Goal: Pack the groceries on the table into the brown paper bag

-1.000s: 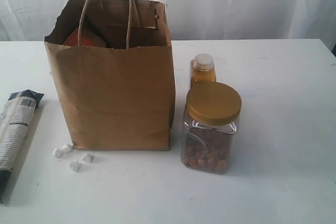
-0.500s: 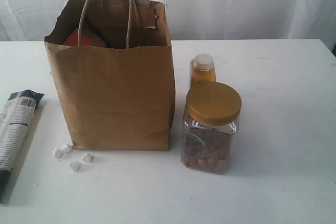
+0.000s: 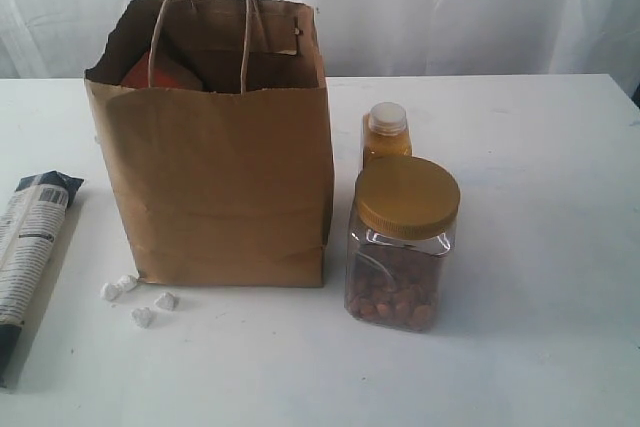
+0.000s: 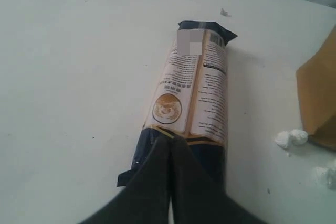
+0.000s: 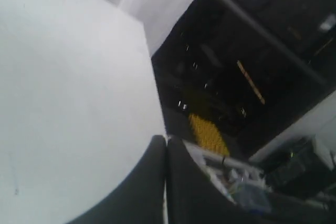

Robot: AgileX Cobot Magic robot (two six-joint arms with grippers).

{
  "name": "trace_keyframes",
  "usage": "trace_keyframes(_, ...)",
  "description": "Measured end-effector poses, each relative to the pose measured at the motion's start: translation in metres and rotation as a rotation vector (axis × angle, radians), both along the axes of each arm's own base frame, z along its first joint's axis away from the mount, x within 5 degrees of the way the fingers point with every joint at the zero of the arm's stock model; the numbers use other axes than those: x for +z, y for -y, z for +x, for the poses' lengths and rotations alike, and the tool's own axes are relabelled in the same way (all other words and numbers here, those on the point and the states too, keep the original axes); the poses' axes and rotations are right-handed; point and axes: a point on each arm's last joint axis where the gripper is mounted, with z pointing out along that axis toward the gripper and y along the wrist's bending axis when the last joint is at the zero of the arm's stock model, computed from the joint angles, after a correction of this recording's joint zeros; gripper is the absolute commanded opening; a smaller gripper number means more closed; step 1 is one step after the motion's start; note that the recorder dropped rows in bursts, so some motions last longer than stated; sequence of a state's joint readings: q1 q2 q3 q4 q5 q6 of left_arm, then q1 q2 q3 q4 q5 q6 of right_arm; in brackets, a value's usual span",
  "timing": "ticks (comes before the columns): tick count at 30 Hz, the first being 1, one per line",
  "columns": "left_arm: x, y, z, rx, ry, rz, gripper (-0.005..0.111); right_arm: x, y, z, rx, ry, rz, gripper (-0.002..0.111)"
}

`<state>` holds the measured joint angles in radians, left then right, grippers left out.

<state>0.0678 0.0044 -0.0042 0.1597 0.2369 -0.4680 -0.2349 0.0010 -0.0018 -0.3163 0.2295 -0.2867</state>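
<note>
The brown paper bag [image 3: 222,157] stands upright on the table [image 3: 540,157], a red-orange item showing inside its mouth. To its right stand the gold-lidded nut jar [image 3: 402,243] and, behind it, the orange bottle [image 3: 386,134]. The long blue-white package [image 3: 26,247] lies flat at the far left; the left wrist view shows the package [image 4: 191,98] lengthwise. My left gripper [image 4: 170,142] is shut and empty, its tips over the package's dark end. White lumps [image 3: 140,299] lie at the bag's front left corner. My right gripper [image 5: 166,141] is shut and empty above the table's edge [image 5: 149,72]. Neither gripper appears in the exterior view.
A white curtain hangs behind the table. In the right wrist view the table ends at a corner, with dark floor and clutter beyond. A bag corner [image 4: 320,98] and white lumps [image 4: 291,138] lie beside the package.
</note>
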Motion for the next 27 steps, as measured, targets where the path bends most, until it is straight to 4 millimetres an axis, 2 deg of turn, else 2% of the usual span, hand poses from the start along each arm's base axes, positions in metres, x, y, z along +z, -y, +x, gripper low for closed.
trace_keyframes(2,0.0,0.001,0.0,-0.016,0.0,0.0,0.0,0.012,-0.004,0.002,0.042,0.154,0.059,0.0)
trace_keyframes(3,0.0,0.001,0.0,-0.025,0.0,0.0,0.0,0.02,-0.006,0.002,0.07,0.282,0.163,0.0)
trace_keyframes(6,0.0,0.002,0.0,-0.035,0.0,0.0,0.0,0.048,-0.008,-0.005,0.185,0.708,0.634,0.0)
trace_keyframes(8,0.0,0.002,0.0,-0.037,0.0,0.0,0.0,0.062,-0.005,-0.014,0.277,0.955,0.906,0.0)
trace_keyframes(9,0.0,0.002,0.0,-0.039,0.0,0.0,0.0,0.067,-0.003,-0.018,0.309,1.044,0.988,0.0)
trace_keyframes(11,0.0,0.002,0.0,-0.041,0.0,0.002,0.0,0.07,0.004,-0.024,0.326,1.18,1.16,0.0)
trace_keyframes(15,0.0,0.002,0.0,-0.043,0.0,0.004,0.0,0.066,0.017,-0.028,0.28,1.315,1.45,0.0)
trace_keyframes(19,0.0,0.003,0.0,-0.051,0.0,0.004,0.0,0.07,0.019,-0.031,0.412,1.409,1.805,0.0)
trace_keyframes(20,0.0,0.003,0.0,-0.053,0.0,0.004,0.0,0.078,0.017,-0.033,0.486,1.413,1.864,0.0)
trace_keyframes(22,0.0,0.003,0.0,-0.055,0.0,0.004,0.0,0.098,0.012,-0.04,0.608,1.414,1.867,0.0)
trace_keyframes(24,0.0,0.003,0.0,-0.055,0.0,0.004,0.0,0.125,0.006,-0.049,0.723,1.413,1.817,0.0)
trace_keyframes(27,0.0,0.003,0.0,-0.055,0.0,0.004,0.0,0.175,-0.007,-0.062,0.864,1.379,1.634,0.0)
